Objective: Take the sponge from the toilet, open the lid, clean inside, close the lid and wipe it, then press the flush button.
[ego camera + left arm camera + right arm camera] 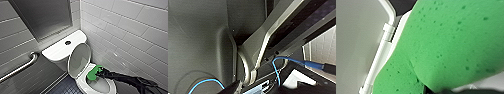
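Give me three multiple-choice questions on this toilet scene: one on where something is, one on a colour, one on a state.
1. Where is the sponge? A on the cistern top; B on the floor; C at the bowl.
2. What colour is the sponge? A yellow; B green; C blue.
3. How is the lid? A raised; B shut; C removed.
Answers: C, the right end effector holds it at the toilet bowl; B, it is bright green; A, it stands upright behind the bowl.

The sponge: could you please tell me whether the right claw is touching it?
Touching. The head view shows the right claw's dark tip meeting the sponge directly, holding it inside the toilet bowl, with no gap between them.
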`<state>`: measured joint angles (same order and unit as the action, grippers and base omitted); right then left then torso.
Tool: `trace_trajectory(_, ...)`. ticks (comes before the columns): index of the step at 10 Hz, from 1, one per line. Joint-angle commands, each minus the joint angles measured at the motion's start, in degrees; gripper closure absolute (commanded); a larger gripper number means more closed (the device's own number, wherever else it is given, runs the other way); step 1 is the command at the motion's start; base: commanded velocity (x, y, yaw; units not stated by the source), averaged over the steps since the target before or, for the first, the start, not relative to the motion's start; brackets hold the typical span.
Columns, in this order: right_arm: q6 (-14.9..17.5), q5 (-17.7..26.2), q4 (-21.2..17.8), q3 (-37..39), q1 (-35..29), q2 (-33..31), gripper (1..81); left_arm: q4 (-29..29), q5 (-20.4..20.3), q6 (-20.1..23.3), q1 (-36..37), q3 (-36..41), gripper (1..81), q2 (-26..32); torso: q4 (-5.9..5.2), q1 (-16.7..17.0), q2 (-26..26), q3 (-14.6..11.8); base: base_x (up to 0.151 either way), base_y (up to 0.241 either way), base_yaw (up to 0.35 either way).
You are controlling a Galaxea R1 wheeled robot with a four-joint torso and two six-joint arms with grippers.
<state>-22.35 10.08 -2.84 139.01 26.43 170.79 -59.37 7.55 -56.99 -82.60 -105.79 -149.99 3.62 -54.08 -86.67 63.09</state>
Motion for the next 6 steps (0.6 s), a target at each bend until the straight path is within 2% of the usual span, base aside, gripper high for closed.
trace_trajectory(1,-2.0,0.7,-1.2,-11.3,-4.9,-7.9,81.1,-0.1,2.2,0.3,-1.4,2.3,1.0,0.4,0.00,0.0,0.0,0.0,0.000,0.000,0.000)
trace_trajectory(3,-4.2,-2.7,-1.2,-17.0,-2.2,-14.0,81.1,-0.3,2.2,0.3,-1.5,2.3,1.0,0.1,0.00,0.0,0.0,0.0,0.000,0.000,0.000)
trace_trajectory(6,-5.5,-5.2,-1.2,-20.8,1.7,-19.7,81.1,-0.4,2.2,0.4,-1.6,2.3,1.0,0.0,0.00,0.0,0.0,0.0,0.000,0.000,0.000)
